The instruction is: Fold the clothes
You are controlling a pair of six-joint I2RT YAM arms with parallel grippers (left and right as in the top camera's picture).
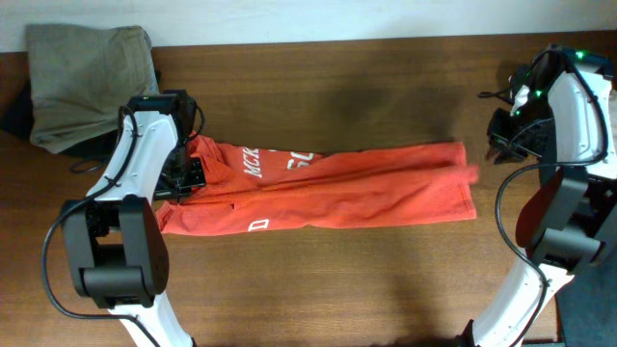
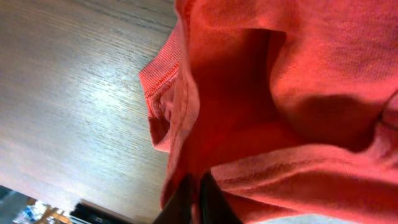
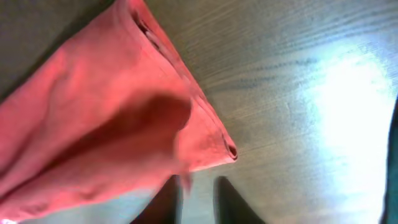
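Note:
The red-orange T-shirt (image 1: 366, 188) with white lettering lies as a long folded band across the middle of the table. My left gripper (image 1: 183, 178) sits on its left end. In the left wrist view the fingers (image 2: 198, 186) are pressed together with red fabric (image 2: 298, 74) pinched between them. My right gripper (image 1: 496, 145) hovers just off the shirt's right end. In the right wrist view its fingers (image 3: 198, 186) are apart, and the shirt's hemmed corner (image 3: 93, 112) hangs just beyond the tips, not clamped.
A khaki-olive folded garment (image 1: 87, 77) lies at the back left corner, with a dark garment (image 1: 12, 111) partly under it at the table edge. The wooden table (image 1: 337, 289) shows bare wood in front of the shirt. Both arm bases stand at the near corners.

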